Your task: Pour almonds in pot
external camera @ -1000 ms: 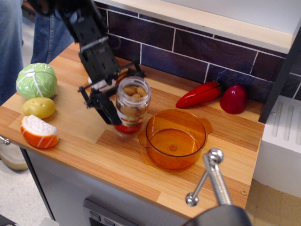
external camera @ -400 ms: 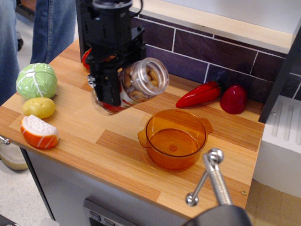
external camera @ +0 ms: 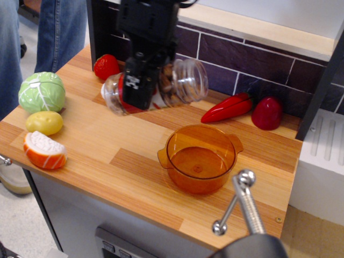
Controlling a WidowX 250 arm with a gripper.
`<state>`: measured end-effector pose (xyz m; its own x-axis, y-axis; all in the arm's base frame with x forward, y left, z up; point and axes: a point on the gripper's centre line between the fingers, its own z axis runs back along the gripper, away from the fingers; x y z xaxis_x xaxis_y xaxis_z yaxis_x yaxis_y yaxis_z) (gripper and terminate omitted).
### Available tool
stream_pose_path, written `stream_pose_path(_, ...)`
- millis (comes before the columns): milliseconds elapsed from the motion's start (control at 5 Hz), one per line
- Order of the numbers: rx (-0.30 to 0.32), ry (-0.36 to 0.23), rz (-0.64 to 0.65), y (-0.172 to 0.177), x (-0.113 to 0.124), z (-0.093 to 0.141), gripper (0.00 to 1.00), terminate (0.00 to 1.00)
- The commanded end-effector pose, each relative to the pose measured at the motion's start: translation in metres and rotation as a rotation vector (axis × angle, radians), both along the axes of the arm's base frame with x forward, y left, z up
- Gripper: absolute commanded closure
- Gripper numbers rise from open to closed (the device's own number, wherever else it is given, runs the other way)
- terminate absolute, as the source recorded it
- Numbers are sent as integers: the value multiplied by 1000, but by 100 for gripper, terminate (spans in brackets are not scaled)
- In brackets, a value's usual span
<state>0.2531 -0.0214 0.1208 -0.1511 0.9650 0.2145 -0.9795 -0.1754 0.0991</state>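
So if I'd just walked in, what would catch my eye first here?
Probably the clear jar of almonds, held nearly sideways in the air by the black tool, its open mouth toward the right. Just below and right of it, an empty orange pot sits on the wooden counter. Toy foods ring the scene: a green cabbage at the left, red peppers against the tiled wall.

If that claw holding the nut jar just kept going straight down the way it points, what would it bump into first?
Most likely the bare wooden counter. The gripper, shut on the tipped jar, hangs left of the orange pot, not over it. Depth is hard to judge from this single view.
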Motion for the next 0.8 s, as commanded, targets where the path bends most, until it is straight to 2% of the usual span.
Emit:
stream_pose_path(0,159,10,108,10,6,-6,100,0)
stream_pose_path(200,220,30,139,13,8,-15,100,0)
stream_pose_path(400,256,52,159,4,8,-16,100,0)
stream_pose_path(600,309,85,172,-11,-1,-20,100,0)
